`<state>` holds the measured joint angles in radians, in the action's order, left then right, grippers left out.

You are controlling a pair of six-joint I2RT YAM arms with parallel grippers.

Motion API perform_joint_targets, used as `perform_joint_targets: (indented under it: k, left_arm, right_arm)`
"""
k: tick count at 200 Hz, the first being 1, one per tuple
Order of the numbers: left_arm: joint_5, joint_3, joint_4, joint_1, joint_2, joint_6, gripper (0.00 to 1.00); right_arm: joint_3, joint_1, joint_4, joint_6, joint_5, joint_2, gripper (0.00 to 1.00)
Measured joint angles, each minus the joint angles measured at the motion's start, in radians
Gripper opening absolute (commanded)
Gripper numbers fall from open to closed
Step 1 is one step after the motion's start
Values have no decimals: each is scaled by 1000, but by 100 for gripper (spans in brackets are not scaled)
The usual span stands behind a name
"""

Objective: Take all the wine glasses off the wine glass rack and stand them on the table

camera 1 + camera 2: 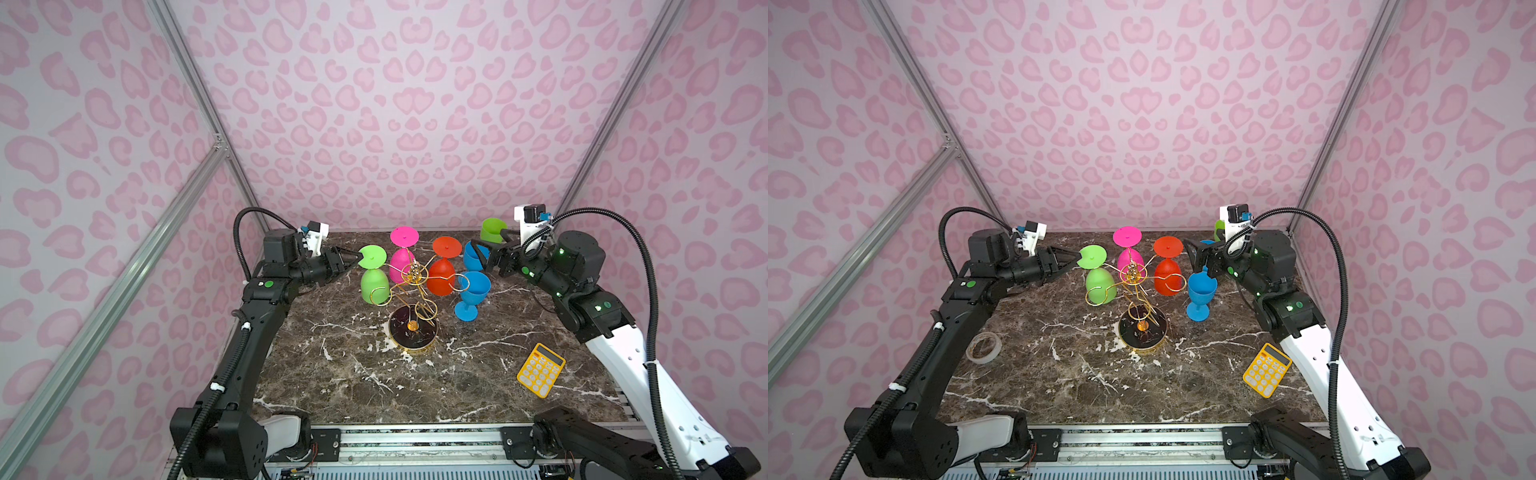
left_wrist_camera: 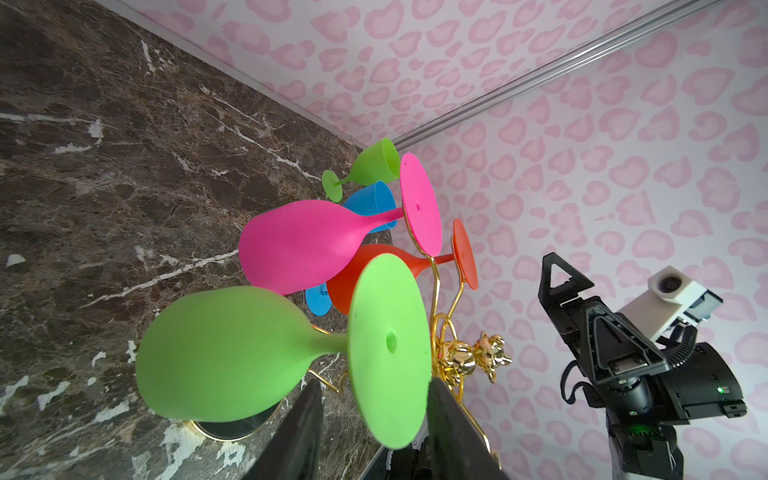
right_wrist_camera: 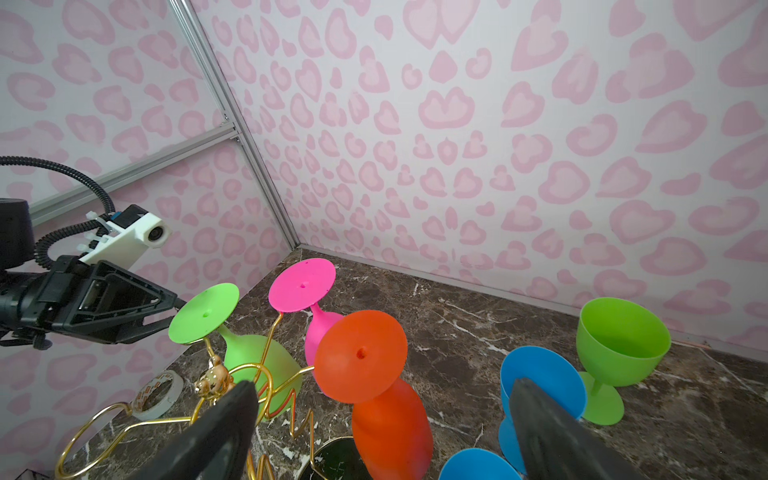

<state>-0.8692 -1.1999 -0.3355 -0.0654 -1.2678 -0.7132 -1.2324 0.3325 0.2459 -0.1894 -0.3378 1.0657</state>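
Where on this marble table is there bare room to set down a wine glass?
The widest bare patch is the front of the marble table, between the base of the wine glass rack and the front edge, left of the yellow calculator. The back right is crowded: the near blue glass, far blue glass and standing green glass. A tape roll sits at the left.

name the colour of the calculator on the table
The calculator is yellow; clearest in a top view.
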Motion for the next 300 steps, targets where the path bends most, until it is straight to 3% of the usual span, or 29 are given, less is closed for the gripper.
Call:
perform_joint_targets:
  k: [145, 152, 206, 300]
  left_arm:
    - [-21, -2, 49, -16, -31, -37, 37]
    - [-21, -2, 53, -17, -31, -40, 32]
    - [-21, -2, 62, -23, -35, -47, 25]
    - [-21, -2, 69, -24, -37, -53, 19]
  right_arm:
    - [2, 1, 8, -2, 0, -28, 98]
    - [2, 1, 7, -2, 0, -29, 98]
    - [3, 1, 8, -1, 0, -30, 98]
    - [6, 1, 10, -2, -3, -27, 98]
